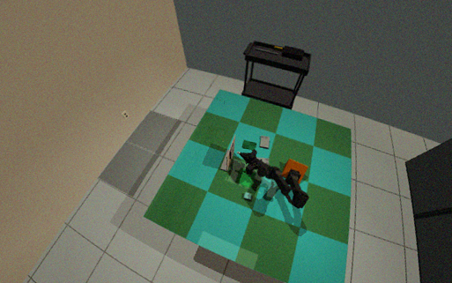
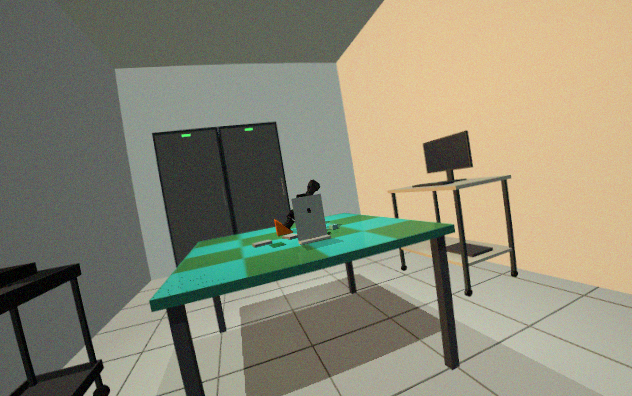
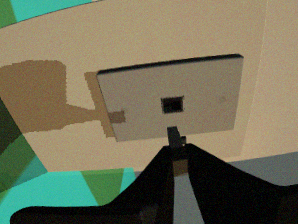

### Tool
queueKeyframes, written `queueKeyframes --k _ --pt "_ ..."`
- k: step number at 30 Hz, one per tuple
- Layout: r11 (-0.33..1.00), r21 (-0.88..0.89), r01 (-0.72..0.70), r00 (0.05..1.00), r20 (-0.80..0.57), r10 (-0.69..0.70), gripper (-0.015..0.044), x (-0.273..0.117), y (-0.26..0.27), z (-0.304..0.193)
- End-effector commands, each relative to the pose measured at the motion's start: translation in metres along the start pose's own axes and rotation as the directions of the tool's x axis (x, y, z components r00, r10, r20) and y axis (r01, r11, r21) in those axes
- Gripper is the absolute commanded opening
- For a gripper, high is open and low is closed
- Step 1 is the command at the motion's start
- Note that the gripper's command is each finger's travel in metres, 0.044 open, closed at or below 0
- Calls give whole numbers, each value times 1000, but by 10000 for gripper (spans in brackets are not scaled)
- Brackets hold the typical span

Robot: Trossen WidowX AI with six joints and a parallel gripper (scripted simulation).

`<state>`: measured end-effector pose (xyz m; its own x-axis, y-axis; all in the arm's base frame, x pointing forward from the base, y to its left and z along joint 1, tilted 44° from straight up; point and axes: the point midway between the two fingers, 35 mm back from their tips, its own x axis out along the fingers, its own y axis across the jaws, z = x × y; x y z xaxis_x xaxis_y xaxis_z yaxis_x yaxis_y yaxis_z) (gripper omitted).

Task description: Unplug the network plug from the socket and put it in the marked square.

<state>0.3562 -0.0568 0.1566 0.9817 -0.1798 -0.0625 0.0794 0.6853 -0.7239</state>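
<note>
The upright panel (image 1: 230,156) (image 2: 306,225) (image 3: 135,30) stands on the table. In the wrist view its grey plate (image 3: 210,85) has a dark, empty socket (image 3: 172,104). My gripper (image 3: 177,151) (image 1: 240,153) is shut on the small dark plug (image 3: 173,135), which points at the plate just below the socket in that view and is outside it. The plug's tab is too small to make out. In the exterior view the panel hides the gripper. A flat dark green patch (image 1: 249,145) (image 2: 277,245) lies beside the panel; I cannot tell whether it is the marked square.
A pale flat block (image 1: 264,142) (image 2: 262,243) lies near the green patch. An orange wedge-like object (image 1: 297,169) (image 2: 281,228) stands near the arm. A small light-blue block (image 1: 247,196) (image 2: 335,227) lies on the arm's other side. A black trolley (image 1: 275,58) stands beyond the table.
</note>
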Motion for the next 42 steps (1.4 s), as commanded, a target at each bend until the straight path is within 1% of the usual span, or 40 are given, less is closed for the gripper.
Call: queueKeyframes --k 1,34,35,42 --pt "1000 0 -2 1000 4 2 0 -5 1 -1" --pt "1000 -1 -3 1000 4 3 0 -22 1 -10" --pt "1000 2 -1 1000 -1 1 0 -18 0 -9" --pt "1000 1 -2 1000 0 2 0 -21 -16 -10"
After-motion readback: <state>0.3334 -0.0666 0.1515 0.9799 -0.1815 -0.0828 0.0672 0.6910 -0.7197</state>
